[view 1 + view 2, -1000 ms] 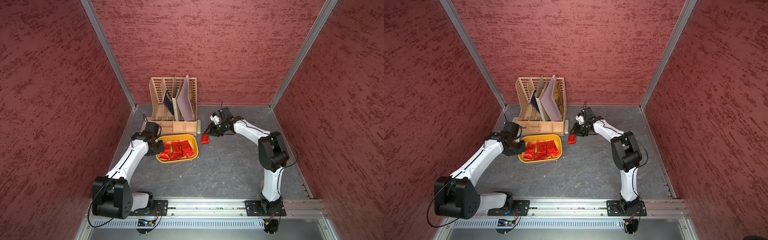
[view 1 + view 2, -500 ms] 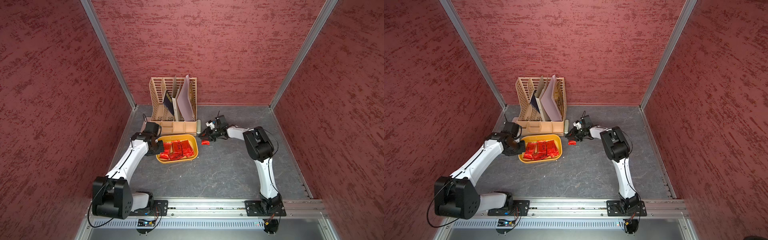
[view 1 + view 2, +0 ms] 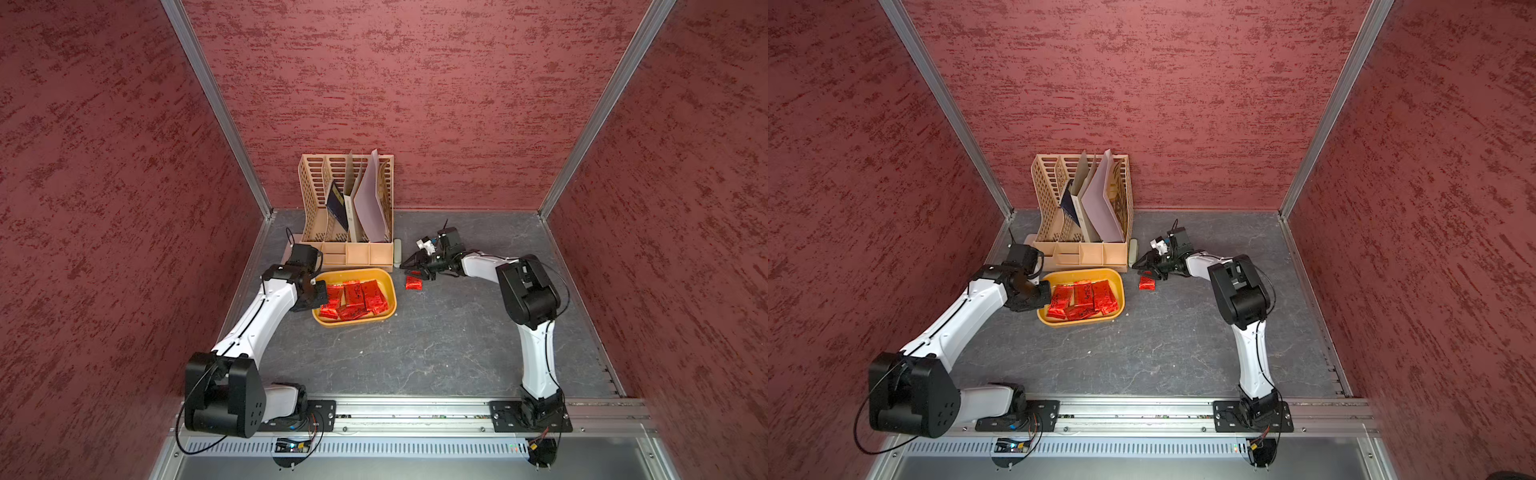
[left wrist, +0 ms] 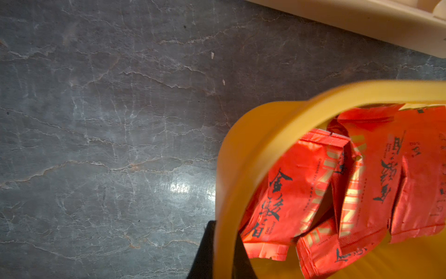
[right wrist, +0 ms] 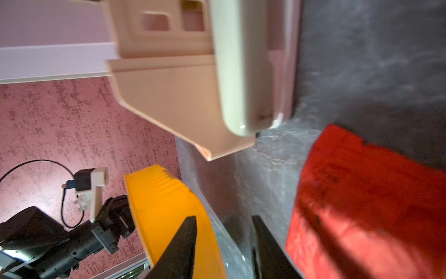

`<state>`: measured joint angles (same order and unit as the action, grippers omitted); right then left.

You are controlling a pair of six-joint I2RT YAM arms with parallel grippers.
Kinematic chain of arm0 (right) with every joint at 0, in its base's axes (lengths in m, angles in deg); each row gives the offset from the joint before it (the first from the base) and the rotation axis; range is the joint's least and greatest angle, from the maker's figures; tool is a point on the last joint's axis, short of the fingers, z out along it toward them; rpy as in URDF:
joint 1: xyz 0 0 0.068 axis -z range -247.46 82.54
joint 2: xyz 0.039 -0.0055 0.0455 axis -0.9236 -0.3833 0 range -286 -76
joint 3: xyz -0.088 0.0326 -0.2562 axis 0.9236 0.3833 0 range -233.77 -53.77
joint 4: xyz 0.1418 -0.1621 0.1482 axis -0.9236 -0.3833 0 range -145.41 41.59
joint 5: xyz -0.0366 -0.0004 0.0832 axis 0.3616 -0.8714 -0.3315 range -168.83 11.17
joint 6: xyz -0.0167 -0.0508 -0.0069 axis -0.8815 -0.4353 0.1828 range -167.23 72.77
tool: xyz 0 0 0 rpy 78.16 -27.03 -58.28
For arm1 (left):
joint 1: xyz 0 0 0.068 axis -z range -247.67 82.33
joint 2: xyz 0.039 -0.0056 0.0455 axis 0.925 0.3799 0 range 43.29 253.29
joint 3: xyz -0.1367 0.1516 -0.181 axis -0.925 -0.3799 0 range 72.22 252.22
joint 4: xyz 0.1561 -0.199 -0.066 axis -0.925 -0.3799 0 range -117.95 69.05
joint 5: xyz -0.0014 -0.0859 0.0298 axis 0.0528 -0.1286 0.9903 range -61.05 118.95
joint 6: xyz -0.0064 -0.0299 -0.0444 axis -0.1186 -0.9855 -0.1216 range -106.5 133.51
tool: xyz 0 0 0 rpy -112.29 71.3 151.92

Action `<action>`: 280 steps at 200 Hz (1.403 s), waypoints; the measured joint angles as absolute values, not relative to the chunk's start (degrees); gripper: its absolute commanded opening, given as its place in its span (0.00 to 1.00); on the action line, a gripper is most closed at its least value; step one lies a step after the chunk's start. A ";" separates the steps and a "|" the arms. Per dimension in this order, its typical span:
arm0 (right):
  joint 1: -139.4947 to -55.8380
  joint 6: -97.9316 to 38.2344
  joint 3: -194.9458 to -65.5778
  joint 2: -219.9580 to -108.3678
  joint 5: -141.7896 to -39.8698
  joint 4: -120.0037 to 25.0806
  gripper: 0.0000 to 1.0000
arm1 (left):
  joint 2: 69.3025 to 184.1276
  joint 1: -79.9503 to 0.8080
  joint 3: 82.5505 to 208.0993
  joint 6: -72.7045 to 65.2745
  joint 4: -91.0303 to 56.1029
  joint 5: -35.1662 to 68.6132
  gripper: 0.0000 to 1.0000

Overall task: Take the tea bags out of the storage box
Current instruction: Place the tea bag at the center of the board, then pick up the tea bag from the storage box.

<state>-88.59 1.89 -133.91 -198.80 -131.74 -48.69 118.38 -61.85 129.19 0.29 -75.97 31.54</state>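
**Q:** What is recorded in the top views?

**A:** In both top views the storage box (image 3: 353, 272) (image 3: 1084, 272) is seen on the table (image 3: 415, 353), with tea bags (image 3: 355, 297) (image 3: 1084, 297) heaped inside it. One loose tea bag (image 3: 413, 283) (image 3: 1147, 283) is found flat on the table, just beside the storage box's far right corner. The left gripper (image 3: 322, 291) is set at the storage box's left end. The right gripper (image 3: 409, 266) is held low above the loose tea bag, clear of the storage box. A desk organizer (image 3: 347, 249) is noted just behind the storage box.

**Q:** And the left wrist view?

**A:** The left gripper (image 4: 223, 253) is seen clamped on the storage box (image 4: 265, 135) wall, one finger outside and one inside. Tea bags (image 4: 289, 193) are overlapped within, against that wall.

**Q:** The right wrist view?

**A:** It is blurred. The right gripper (image 5: 224, 232) is seen with its fingers parted and nothing between them. The loose tea bag (image 5: 362, 205) is noted beside them, outside the storage box (image 5: 164, 205).
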 measured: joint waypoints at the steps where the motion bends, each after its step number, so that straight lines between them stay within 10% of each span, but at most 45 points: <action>1: -88.59 1.91 -133.87 -198.52 -131.74 -48.71 0.42 | 118.40 -61.82 129.19 0.29 -75.97 31.54 0.00; 69: -92.89 -1.67 -134.65 -186.04 -129.48 -53.36 0.42 | 118.38 -61.82 129.19 0.29 -75.97 31.21 0.00; 147: -107.87 -8.80 -148.66 -196.46 -121.94 -68.03 0.37 | 118.38 -61.82 129.19 0.29 -75.97 30.89 0.00; 280: -110.53 -11.27 -156.34 -204.83 -116.52 -75.02 0.38 | 118.40 -61.76 129.19 0.31 -76.58 31.59 0.00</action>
